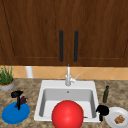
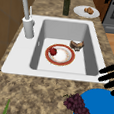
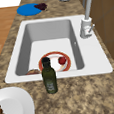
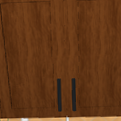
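My left hand (image 1: 17,95) hovers over the blue plate (image 1: 11,116) on the counter left of the sink, above a bunch of dark grapes (image 1: 22,100). In the left side view its straight, spread fingers (image 2: 108,76) reach in above the blue plate (image 2: 101,102) and the grapes (image 2: 79,106), holding nothing. My right hand (image 1: 102,110) hangs at the sink's front right corner, next to a white plate (image 1: 111,115) with brown food (image 1: 119,119). A large red round shape (image 1: 67,115) covers the front of the basin.
In the white sink (image 2: 22,62) lie a red-rimmed plate (image 2: 64,57) with a small red fruit (image 2: 53,51) and a brown item (image 2: 76,45). A dark bottle (image 1: 106,94) stands at its right, the faucet (image 1: 68,77) behind, a potted plant (image 1: 6,78) far left. Closed cabinet doors (image 4: 28,55) hang above.
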`<action>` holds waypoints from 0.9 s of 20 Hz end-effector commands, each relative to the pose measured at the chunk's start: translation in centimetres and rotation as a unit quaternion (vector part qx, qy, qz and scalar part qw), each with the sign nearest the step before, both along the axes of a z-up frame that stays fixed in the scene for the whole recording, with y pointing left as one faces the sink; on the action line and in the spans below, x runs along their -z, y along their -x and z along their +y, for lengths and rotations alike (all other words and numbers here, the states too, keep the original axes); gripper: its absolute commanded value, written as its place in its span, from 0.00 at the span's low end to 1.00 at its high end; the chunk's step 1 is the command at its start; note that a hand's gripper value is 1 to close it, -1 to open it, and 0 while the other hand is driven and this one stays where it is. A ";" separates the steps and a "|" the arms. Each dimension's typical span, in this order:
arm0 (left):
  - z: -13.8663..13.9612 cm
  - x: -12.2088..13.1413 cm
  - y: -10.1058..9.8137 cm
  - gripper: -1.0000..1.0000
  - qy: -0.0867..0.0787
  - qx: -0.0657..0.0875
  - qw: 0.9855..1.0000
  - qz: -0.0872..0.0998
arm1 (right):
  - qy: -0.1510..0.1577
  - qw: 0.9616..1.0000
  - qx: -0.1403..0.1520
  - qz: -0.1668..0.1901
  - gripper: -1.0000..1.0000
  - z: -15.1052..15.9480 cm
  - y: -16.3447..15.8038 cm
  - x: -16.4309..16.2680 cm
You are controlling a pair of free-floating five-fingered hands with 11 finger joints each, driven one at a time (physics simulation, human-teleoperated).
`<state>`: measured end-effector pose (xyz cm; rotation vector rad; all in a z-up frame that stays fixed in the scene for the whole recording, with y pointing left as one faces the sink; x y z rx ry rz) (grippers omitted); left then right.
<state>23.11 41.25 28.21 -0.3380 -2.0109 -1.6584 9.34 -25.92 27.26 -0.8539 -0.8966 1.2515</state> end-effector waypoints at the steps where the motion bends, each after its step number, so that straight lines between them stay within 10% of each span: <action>1: -0.6 1.4 -1.0 0.00 -0.001 -0.026 0.999 0.021 | 0.000 1.000 0.000 0.000 0.50 0.0 0.0 0.0; 15: 0.7 6.9 -4.8 0.00 -0.002 -0.014 0.999 0.029 | 0.000 1.000 0.000 0.000 0.50 0.0 0.0 0.0; 18: 1.4 7.5 -6.4 0.00 0.001 -0.014 0.998 0.058 | 0.000 1.000 0.000 0.000 0.50 0.0 0.0 0.0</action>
